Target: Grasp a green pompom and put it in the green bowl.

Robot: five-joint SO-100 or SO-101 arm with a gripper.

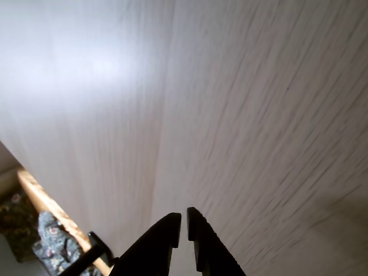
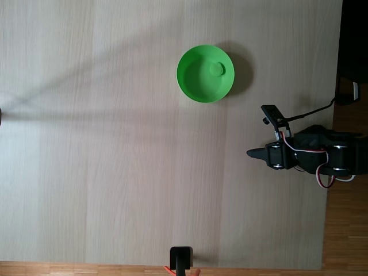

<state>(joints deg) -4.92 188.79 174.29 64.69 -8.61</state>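
Observation:
The green bowl [image 2: 198, 86] stands on the pale wooden table in the fixed view, upper middle. The green pompom [image 2: 216, 68] lies inside it, near the bowl's right wall. My gripper [image 2: 251, 153] is folded back close to the arm's base at the right, well below and right of the bowl, and points left. In the wrist view my gripper [image 1: 184, 221] enters from the bottom edge. Its black fingers [image 1: 167, 241] stand shut with only a thin slit between them and hold nothing. Bare table lies ahead of them.
The table's right edge [image 2: 336, 190] runs beside the arm's base [image 2: 336, 158], with wooden floor beyond. A black clamp [image 2: 181, 259] sits on the bottom edge of the table. In the wrist view the table edge [image 1: 43, 201] shows at lower left, above patterned fabric [image 1: 54, 244].

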